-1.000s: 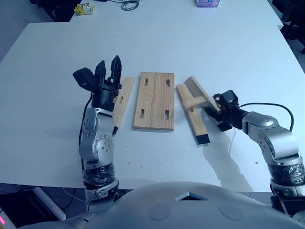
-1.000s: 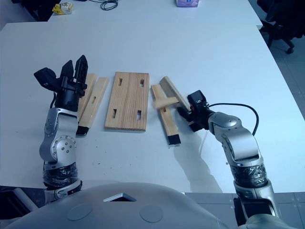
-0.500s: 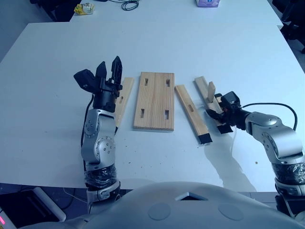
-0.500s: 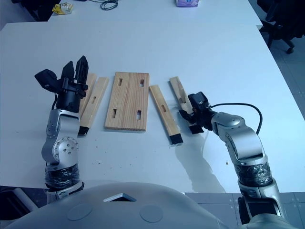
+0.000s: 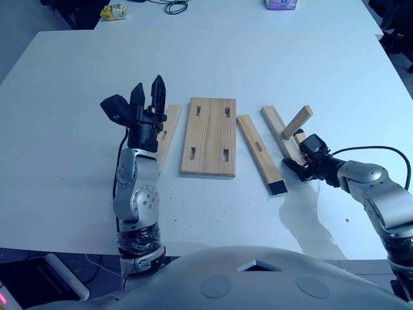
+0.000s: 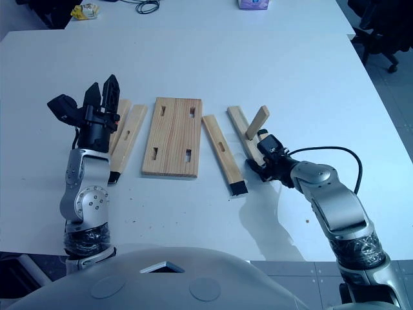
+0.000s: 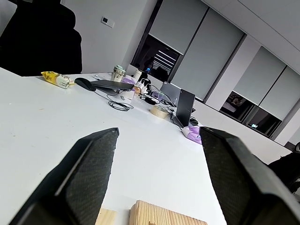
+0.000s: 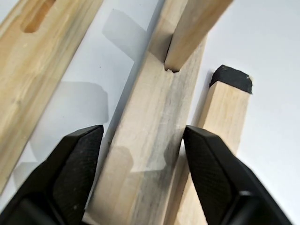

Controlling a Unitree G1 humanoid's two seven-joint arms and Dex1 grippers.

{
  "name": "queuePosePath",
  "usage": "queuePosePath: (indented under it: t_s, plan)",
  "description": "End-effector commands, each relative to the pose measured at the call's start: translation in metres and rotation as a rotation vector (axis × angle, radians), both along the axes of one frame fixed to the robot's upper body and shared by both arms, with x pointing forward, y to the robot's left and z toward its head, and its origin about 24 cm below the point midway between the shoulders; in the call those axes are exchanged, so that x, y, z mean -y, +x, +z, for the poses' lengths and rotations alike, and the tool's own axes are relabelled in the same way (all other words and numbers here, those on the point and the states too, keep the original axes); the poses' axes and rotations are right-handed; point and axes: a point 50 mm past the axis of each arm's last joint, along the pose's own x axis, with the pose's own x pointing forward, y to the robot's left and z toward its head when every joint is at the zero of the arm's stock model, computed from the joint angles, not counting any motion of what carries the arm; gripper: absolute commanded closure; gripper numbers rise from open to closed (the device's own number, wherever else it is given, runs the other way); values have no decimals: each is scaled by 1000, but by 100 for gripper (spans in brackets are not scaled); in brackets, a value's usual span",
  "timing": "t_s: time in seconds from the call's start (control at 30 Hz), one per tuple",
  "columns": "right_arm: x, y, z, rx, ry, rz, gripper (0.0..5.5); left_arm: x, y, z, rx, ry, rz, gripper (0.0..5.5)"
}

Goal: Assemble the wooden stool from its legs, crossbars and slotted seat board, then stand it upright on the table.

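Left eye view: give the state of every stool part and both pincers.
Seat board: flat, slots empty.
Loose leg: flat, unjoined.
Two left legs: flat, side by side, unjoined.
Right leg: crossbar plugged in, gripped.
Crossbar: sticking up, tilted.
Left pincer: open, empty, raised.
Right pincer: shut on right leg.

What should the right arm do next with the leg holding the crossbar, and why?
Probably roll the outer leg toward the neighbouring leg: the crossbar seated in its slot leans away from that leg, and the right gripper sits at the outer leg.
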Motion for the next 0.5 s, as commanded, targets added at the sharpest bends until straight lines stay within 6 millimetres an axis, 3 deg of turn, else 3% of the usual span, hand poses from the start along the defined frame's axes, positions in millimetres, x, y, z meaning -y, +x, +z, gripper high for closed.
queuePosePath:
  t_s: [0.03, 0.13, 0.37, 0.5]
  plan:
    - [3, -4, -16, -80, -12, -37, 299, 1, -3, -3, -12, 1, 20, 231]
    - [0, -3, -17, -109, 30, -75, 336, 2, -4, -4, -14, -4, 26, 231]
    - [1, 2, -16, -107, 22, -76, 336, 5, -3, -4, -6, -19, 41, 231]
    - [-2, 23, -8, -11, 93, -82, 336, 4, -1, -1, 7, -24, 42, 231]
